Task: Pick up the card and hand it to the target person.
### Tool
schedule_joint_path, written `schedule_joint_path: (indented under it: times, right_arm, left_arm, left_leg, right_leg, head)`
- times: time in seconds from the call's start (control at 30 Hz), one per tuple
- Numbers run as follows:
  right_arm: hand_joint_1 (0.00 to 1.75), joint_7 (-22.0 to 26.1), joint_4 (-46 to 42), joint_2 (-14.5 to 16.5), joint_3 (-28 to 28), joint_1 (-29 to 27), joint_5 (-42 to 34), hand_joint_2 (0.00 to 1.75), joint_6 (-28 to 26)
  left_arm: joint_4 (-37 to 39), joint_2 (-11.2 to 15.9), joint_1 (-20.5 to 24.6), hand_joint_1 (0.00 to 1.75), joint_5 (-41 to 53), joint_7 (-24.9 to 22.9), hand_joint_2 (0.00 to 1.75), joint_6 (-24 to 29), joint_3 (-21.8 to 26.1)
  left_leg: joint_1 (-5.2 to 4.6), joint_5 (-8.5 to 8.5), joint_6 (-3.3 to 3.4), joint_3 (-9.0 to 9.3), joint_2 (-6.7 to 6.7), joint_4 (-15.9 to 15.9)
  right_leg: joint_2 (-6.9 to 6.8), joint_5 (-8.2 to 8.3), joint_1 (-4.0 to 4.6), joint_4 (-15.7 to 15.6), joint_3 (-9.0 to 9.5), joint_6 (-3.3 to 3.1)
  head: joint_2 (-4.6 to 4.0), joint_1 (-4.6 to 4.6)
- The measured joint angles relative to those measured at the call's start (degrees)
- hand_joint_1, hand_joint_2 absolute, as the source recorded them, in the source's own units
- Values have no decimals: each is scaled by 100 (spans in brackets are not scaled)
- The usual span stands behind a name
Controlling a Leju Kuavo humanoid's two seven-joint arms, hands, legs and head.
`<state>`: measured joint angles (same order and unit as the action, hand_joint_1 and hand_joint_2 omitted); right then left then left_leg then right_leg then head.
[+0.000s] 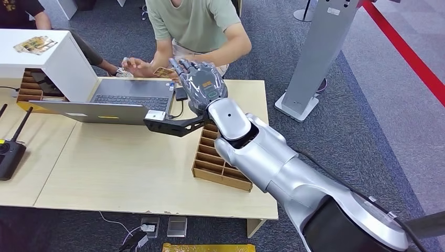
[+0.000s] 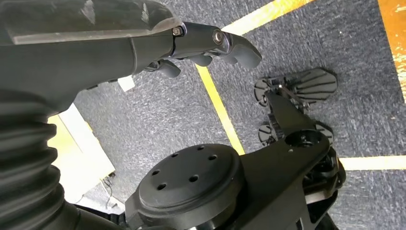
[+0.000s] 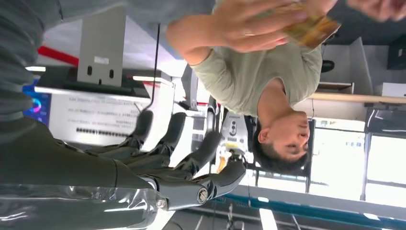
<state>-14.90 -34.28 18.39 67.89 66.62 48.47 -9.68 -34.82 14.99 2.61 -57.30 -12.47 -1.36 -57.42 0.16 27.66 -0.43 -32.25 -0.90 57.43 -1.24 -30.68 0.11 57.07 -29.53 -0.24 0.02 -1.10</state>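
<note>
A: What carries everything?
B: A pale wooden bench [image 1: 131, 168] on grey carpet. A person in a green shirt [image 1: 194, 21] sits at its far edge, facing the robot.

A: And the robot's arms?
B: The silver right arm [image 1: 273, 157] reaches across the bench's right side to the far edge. The left hand [image 2: 210, 45] hangs over the carpet beside a yellow floor line, its dark fingers extended with nothing in them.

A: What else sits on the bench?
B: An open laptop [image 1: 120, 100] near the far edge, left of the arm. A white box [image 1: 50, 58] stands at the far left corner with a few cards on top. A brown divided tray [image 1: 218, 163] lies near the right edge, partly under the arm. A black remote with antennas [image 1: 10, 149] lies at the left edge.

A: How is the right hand?
B: The right hand [image 1: 202, 84] is at the far edge just before the person; its fingers [image 3: 191, 160] are stretched out and apart, gripping nothing.

A: Where is the card?
B: The card [image 1: 163, 72], yellowish, is in the person's hands [image 1: 137, 65] just beyond the far edge, just beside the robot's fingertips but apart from them
</note>
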Motion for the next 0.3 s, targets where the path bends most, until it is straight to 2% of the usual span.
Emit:
schedule_joint_path:
  times: [0.13, 0.3]
  right_arm:
    - [0, 55, -439, -74, -357, -381, -482, 175, 212]
    - [0, -72, -1656, -457, -899, -1198, -1539, 175, 615]
  left_arm:
    - [30, 20, 17, 0, -104, 66, 175, -84, -58]
    - [71, 60, 24, 0, -130, 166, 175, -173, -112]
  left_leg:
    - [0, 0, 0, 1, -1, 0]
    - [0, 0, 0, 1, 0, 0]
  right_leg:
    - [-1, 0, 0, -1, -2, 0]
    - [-3, -1, 0, -4, -2, 0]
  head:
    - [1, -2]
    - [1, -2]
